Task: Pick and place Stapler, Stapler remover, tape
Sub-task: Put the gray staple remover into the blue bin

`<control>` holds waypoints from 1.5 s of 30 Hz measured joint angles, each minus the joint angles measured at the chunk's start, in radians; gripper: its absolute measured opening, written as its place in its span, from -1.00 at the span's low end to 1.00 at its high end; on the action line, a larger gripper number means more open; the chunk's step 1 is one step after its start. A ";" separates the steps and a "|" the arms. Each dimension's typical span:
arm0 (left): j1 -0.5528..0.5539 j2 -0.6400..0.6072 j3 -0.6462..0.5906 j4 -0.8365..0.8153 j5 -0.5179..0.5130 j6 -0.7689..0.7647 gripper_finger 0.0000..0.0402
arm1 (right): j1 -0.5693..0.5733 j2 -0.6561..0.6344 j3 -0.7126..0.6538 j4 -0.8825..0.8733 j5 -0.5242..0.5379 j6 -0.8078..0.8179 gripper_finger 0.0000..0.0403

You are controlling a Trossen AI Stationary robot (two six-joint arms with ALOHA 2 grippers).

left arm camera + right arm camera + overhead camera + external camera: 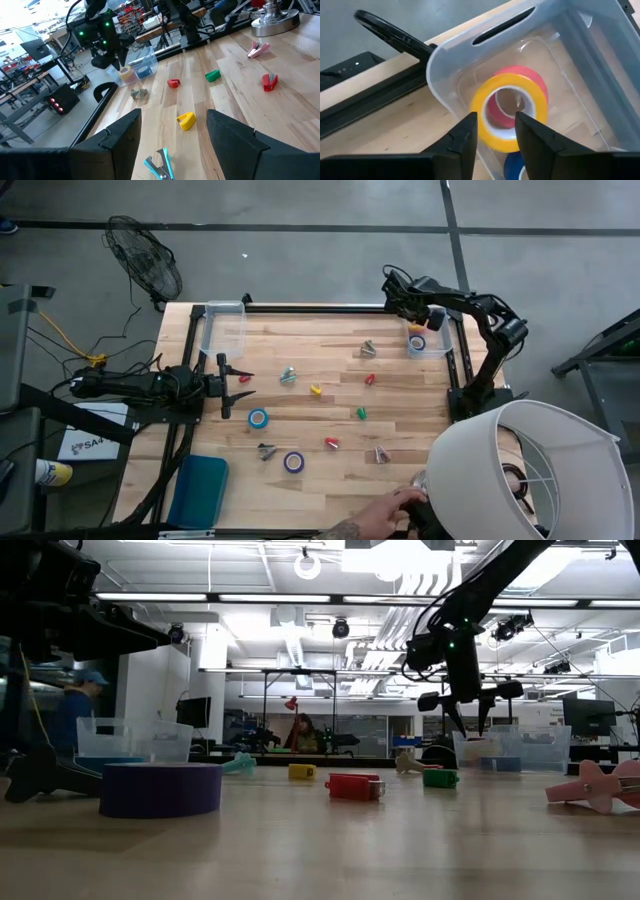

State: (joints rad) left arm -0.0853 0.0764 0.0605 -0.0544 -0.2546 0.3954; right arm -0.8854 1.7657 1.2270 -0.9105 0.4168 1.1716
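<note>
Yellow tape (509, 112) is sitting in the clear bin (432, 343) at the counter's (320, 420) two o'clock — the right gripper (495, 131), fingers parting, is releasing it; best lifting straight up, clear of the rim.

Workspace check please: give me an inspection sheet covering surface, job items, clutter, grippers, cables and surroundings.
Surface: wooden table, undamaged as far as visible.
Job's things: yellow tape lies in the right clear bin over a pink roll and a blue one; blue tape and purple tape lie on the table among small coloured staplers and removers.
Clutter: lampshade, teal container.
Grippers: right gripper above the bin, fingers apart astride the yellow tape; left gripper open, at the left edge.
Cables: yellow cable on the floor.
Surroundings: fan; a person's hand at the near edge.
</note>
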 joint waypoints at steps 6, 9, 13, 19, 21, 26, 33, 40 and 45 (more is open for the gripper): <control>0.000 0.000 0.000 0.000 0.000 0.000 0.10 | 0.018 -0.003 0.000 0.017 0.024 -0.054 -0.29; 0.000 0.000 0.000 0.000 0.000 0.000 0.10 | 0.036 -0.018 0.000 0.044 0.055 -0.102 -0.27; 0.000 0.000 0.000 0.000 0.000 0.000 0.10 | 0.068 -0.033 0.000 0.092 0.088 -0.242 -0.27; 0.000 0.000 0.000 0.000 0.000 0.000 0.10 | 0.155 -0.034 0.000 0.158 0.041 -0.582 -0.27; 0.000 0.000 0.000 0.000 0.000 0.000 0.10 | 0.187 -0.034 0.000 0.167 0.001 -0.680 -0.27; 0.000 0.000 0.000 0.000 0.000 0.000 0.10 | 0.256 -0.034 0.000 0.162 -0.105 -0.843 -0.26; 0.000 0.000 0.000 0.000 0.000 0.000 0.10 | 0.313 -0.034 -0.006 0.169 -0.192 -0.954 -0.03; 0.000 0.000 0.000 0.000 0.000 0.000 0.10 | 0.374 -0.034 -0.121 0.265 -0.283 -1.000 0.35; 0.000 0.000 0.000 0.000 0.000 0.000 0.10 | 0.414 -0.038 -0.227 0.403 -0.309 -1.045 0.53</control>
State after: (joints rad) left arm -0.0853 0.0761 0.0601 -0.0544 -0.2546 0.3954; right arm -0.4717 1.7278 1.0002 -0.5072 0.1076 0.1264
